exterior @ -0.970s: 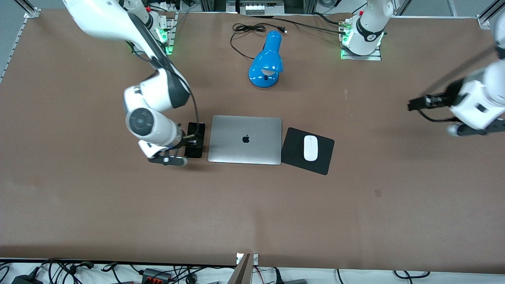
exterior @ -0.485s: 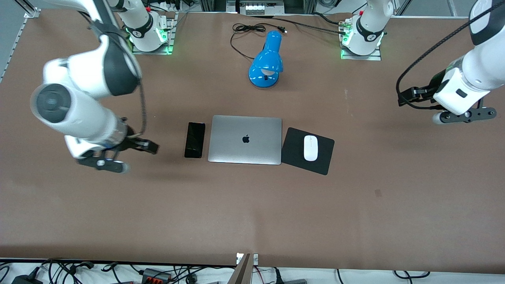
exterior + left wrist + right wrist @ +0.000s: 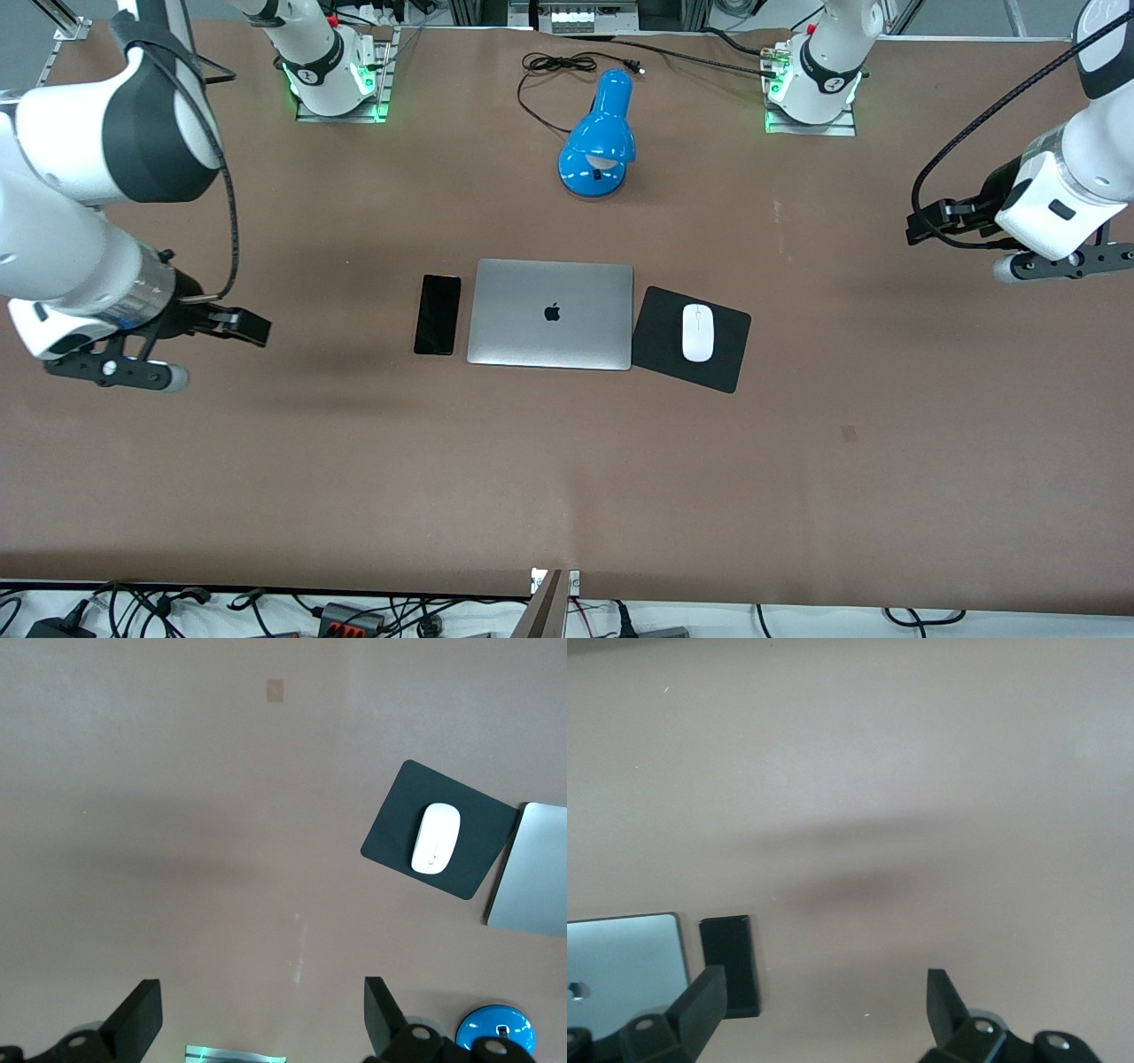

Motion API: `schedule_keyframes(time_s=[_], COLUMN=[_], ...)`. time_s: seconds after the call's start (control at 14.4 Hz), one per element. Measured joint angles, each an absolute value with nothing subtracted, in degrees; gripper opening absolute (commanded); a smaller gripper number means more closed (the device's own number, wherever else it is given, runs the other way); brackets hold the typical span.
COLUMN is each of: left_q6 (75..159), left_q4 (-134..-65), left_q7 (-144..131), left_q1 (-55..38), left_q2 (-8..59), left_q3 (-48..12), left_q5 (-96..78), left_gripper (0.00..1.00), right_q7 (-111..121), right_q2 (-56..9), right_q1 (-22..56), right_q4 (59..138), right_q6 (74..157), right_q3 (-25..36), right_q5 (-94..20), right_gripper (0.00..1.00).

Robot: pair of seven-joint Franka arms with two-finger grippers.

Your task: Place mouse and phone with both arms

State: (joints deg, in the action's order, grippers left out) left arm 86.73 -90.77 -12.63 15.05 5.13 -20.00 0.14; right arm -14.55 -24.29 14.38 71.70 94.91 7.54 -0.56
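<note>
The black phone [image 3: 437, 314] lies flat beside the closed silver laptop [image 3: 550, 313], toward the right arm's end. It also shows in the right wrist view [image 3: 729, 964]. The white mouse [image 3: 697, 332] sits on a black mouse pad [image 3: 660, 332] beside the laptop, toward the left arm's end, and shows in the left wrist view [image 3: 436, 838]. My right gripper [image 3: 244, 326] is open and empty, up over bare table away from the phone. My left gripper [image 3: 928, 226] is open and empty, up over bare table near its end. Both show open in their wrist views, the left one [image 3: 261, 1019] and the right one [image 3: 824, 1001].
A blue desk lamp [image 3: 600, 135] with a black cord stands between the two arm bases, farther from the front camera than the laptop. The brown table [image 3: 567, 478] is bare nearer the front camera.
My right gripper has left the phone, which stays beside the laptop, and has swung away toward its own end of the table. My left arm has shifted slightly and settled.
</note>
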Motion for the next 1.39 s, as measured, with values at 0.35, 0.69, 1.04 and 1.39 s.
schedule_keyframes(time_s=[0.35, 0.69, 1.04, 1.39], left_q6=[86.65, 86.2, 84.88, 84.87], left_q4=[-89.08, -87.54, -87.51, -87.51], left_q7=[-12.63, -12.86, -13.13, -13.16], left_q1=[14.46, 6.44, 5.97, 2.64], left_q2=[6.77, 6.6, 5.47, 5.36], left_q3=[-19.43, -11.65, -11.22, -7.76], left_q5=[0.14, 0.15, 0.15, 0.15], left_gripper=[1.0, 1.0, 1.0, 1.0], right_q7=[-9.26, 2.61, 2.94, 2.32], right_q2=[-22.02, -19.01, -18.02, -16.34], right_q1=[10.51, 3.64, -0.43, -0.59], right_q4=[69.73, 69.72, 69.72, 71.54], right_q6=[94.67, 94.22, 94.04, 93.35], right_q3=[7.84, 7.51, 2.05, 0.8], right_q5=[-0.56, -0.58, -0.6, -0.26], right_gripper=[1.0, 1.0, 1.0, 1.0])
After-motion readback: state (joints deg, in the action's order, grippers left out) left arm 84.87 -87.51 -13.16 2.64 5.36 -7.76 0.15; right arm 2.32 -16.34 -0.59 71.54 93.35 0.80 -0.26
